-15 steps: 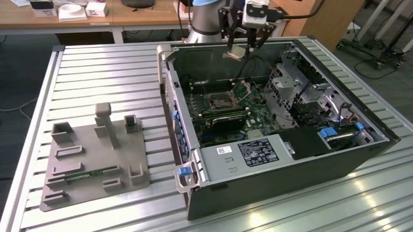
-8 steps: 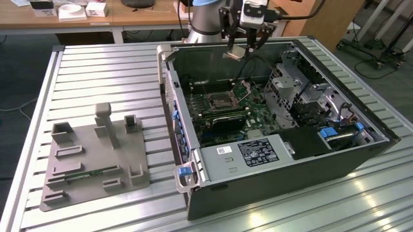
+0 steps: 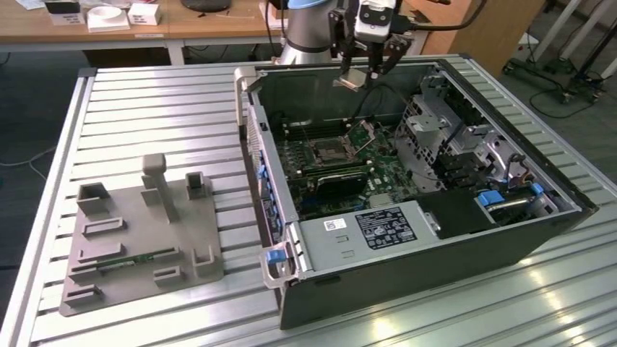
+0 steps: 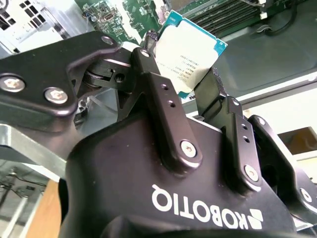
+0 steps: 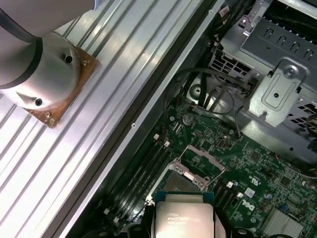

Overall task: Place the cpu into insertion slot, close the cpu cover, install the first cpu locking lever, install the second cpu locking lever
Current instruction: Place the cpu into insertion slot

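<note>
The gripper [image 3: 360, 72] is clamped on the cpu [image 4: 190, 52] by its edges, holding it high over the open computer case [image 3: 463, 260], with the insertion slot [image 3: 328, 153] well below and its cpu cover [image 3: 365, 132] raised.

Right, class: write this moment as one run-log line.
gripper: shut on cpu | cpu: held above computer case | cpu cover: raised open

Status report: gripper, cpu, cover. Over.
Gripper shut on cpu, above open case. Cpu cover raised, socket uncovered. Black cables beside socket, not across it.
</note>
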Controlling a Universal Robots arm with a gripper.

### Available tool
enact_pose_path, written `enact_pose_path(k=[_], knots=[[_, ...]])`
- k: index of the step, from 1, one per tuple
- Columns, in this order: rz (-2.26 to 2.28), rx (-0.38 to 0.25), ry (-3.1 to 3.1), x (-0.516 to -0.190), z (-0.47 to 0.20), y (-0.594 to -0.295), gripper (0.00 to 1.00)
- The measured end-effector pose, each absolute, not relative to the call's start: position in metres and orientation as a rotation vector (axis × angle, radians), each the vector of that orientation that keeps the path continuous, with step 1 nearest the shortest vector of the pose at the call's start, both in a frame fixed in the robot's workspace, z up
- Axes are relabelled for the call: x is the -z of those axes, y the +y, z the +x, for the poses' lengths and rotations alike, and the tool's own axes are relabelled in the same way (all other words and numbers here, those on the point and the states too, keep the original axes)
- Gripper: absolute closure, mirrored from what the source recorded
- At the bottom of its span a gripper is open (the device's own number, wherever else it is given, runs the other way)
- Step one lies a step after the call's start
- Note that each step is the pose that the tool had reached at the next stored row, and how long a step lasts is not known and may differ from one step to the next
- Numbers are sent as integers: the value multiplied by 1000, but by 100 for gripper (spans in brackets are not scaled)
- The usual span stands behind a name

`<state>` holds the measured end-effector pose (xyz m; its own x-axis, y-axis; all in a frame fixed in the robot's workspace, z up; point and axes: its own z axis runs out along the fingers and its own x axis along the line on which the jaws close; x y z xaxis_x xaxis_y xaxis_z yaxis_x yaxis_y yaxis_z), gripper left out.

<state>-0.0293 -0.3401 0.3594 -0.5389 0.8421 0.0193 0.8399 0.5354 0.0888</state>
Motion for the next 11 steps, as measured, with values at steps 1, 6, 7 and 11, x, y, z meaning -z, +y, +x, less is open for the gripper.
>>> enact_pose_path(k=[1,6,7,11], knots=[[1506,-136,2724,-359,-29,-340,46],[1552,-135,2697,-359,-30,-340,46],[1560,-135,2691,-359,-30,-340,46],[1598,-134,2667,-359,-30,-340,46]])
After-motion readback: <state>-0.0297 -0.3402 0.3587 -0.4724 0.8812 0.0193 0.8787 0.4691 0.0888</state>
